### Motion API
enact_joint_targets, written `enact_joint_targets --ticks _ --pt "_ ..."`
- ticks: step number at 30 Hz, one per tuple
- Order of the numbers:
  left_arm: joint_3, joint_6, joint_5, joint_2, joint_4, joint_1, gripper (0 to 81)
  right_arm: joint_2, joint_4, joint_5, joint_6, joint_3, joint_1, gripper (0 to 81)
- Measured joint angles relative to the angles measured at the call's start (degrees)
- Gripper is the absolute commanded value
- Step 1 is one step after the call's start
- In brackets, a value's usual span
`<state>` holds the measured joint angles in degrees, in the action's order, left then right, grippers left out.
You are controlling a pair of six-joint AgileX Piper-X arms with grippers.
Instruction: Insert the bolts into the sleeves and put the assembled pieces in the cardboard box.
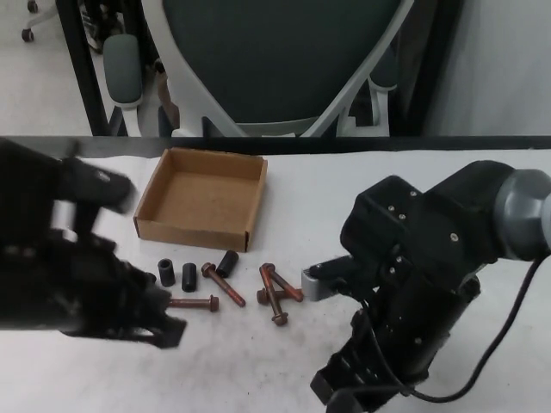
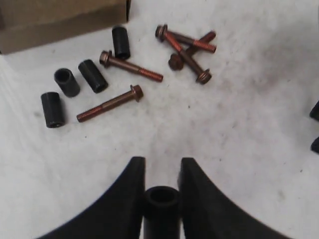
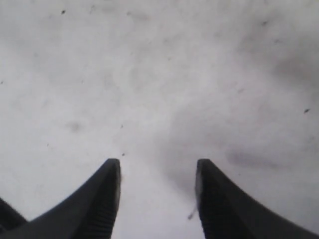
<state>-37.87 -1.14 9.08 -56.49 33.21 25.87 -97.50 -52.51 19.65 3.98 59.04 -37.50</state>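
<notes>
My left gripper (image 2: 161,165) is shut on a black sleeve (image 2: 161,200) that stands upright between its fingers, just above the white bench. In the high view this gripper (image 1: 164,330) hangs at the front left, close to the loose parts. Several black sleeves (image 2: 66,82) and copper bolts (image 2: 109,103) lie scattered ahead of it; three bolts (image 2: 183,52) cross in a small pile. The sleeves (image 1: 166,272) and bolts (image 1: 274,292) sit just in front of the open cardboard box (image 1: 151,225). My right gripper (image 3: 158,167) stands open over bare bench with nothing between its fingers.
The right arm's bulky body (image 1: 430,249) stands right of the bolt pile. The cardboard box's front wall (image 2: 60,22) borders the parts on the far side. An office chair (image 1: 275,60) stands behind the bench's back edge.
</notes>
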Motion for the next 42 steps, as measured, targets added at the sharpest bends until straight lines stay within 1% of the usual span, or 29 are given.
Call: enact_joint_targets --ticks 4,5,6,7,9,12,18,20,21,23,27,29,32,34,37,42 --pt "0.0 7.12 2.12 3.28 0.33 0.0 0.8 4.42 0.47 0.0 0.0 0.3 -0.33 44.7" --pt "0.0 7.12 2.36 3.75 0.29 0.0 0.8 4.89 0.65 -0.29 0.0 1.2 -0.33 44.7" --pt "0.16 9.51 3.43 4.51 0.29 0.0 0.8 5.52 0.72 -0.63 0.0 1.91 -0.33 44.7" --pt "0.15 12.89 5.98 4.74 0.29 0.0 0.8 6.04 1.0 -1.22 0.0 2.73 -0.33 44.7" --pt "0.15 14.89 7.91 5.2 0.29 0.0 0.8 6.6 1.4 -2.34 0.0 4.4 -0.33 44.7" --pt "0.2 16.01 8.97 5.75 0.29 0.0 0.8 6.81 3.34 -4.24 0.48 6.8 -0.33 44.7" --pt "0.2 16.16 8.46 6.03 0.29 0.0 0.8 5.42 7.71 -5.44 4.23 10.8 -0.33 44.7" --pt "0.2 16.71 6.77 5.91 0.29 0.0 0.8 3.92 7.89 -5.44 4.52 11.97 -0.33 44.7" --pt "0.2 16.46 4.25 5.49 0.29 0.0 0.1 3.26 7.66 -5.44 4.67 12.29 -0.33 44.7" --pt "0.2 15.45 3.23 4.94 0.29 0.0 4.5 1.76 6.69 -5.44 4.69 12.9 -0.33 44.7" --pt "0.2 11.44 2.22 1.17 1.16 0.0 19.3 0.29 5.5 -5.64 4.69 13.27 -0.33 44.7" --pt "0.2 11.13 2.22 -1.4 2.07 0.0 26.7 0.27 5.52 -6.11 4.69 13.27 -0.33 44.7" --pt "0.2 11.01 2.22 -8.54 2.61 0.0 38.4 0.27 5.69 -6.75 4.0 13.45 -0.33 44.7" --pt "0.2 11.01 2.22 -10.02 2.81 0.0 44.2 0.27 5.67 -7.0 3.72 13.49 -0.33 44.7" --pt "0.2 11.12 2.22 -13.9 2.8 0.0 49.2 0.27 5.67 -6.98 3.47 13.61 -0.33 44.7" --pt "0.2 11.22 2.22 -19.41 6.01 0.0 50.1 0.27 5.67 -7.09 3.46 13.61 -0.33 44.7"
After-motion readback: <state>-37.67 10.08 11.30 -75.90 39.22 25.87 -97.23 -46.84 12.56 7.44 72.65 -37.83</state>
